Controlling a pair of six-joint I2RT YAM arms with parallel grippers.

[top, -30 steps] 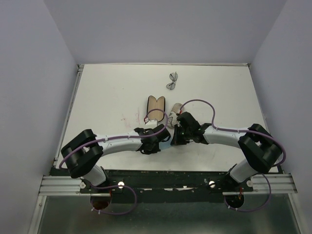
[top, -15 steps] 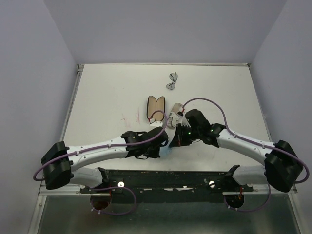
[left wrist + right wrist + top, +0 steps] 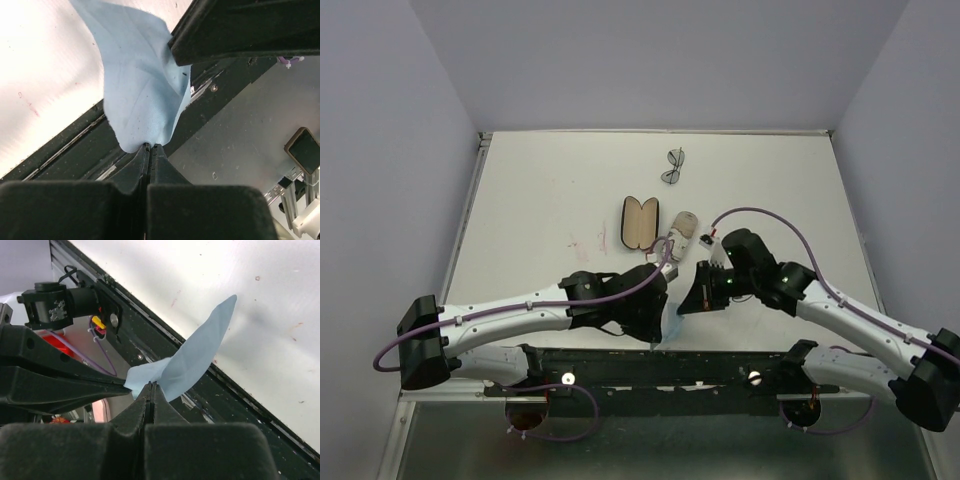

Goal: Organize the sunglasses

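Observation:
The dark-framed sunglasses [image 3: 673, 166] with grey lenses lie at the back of the table, far from both grippers. The pink-purple pair is not in view. My left gripper [image 3: 656, 328] and right gripper [image 3: 688, 303] meet near the table's front edge. Both are shut on a light blue cloth [image 3: 671, 316] held between them above the edge. In the left wrist view my gripper [image 3: 151, 146] pinches the cloth's [image 3: 140, 90] lower corner. In the right wrist view my gripper [image 3: 151, 385] pinches another edge of the cloth [image 3: 195, 360].
An open black case with tan lining [image 3: 640, 221] lies mid-table, with a beige soft pouch [image 3: 682, 228] just to its right. The black front rail [image 3: 650, 362] runs under the grippers. Purple cables loop above both arms.
Both grippers have moved from beside the pouch toward the front edge, and have risen well above the table. The blue cloth has come with them and now hangs between them.

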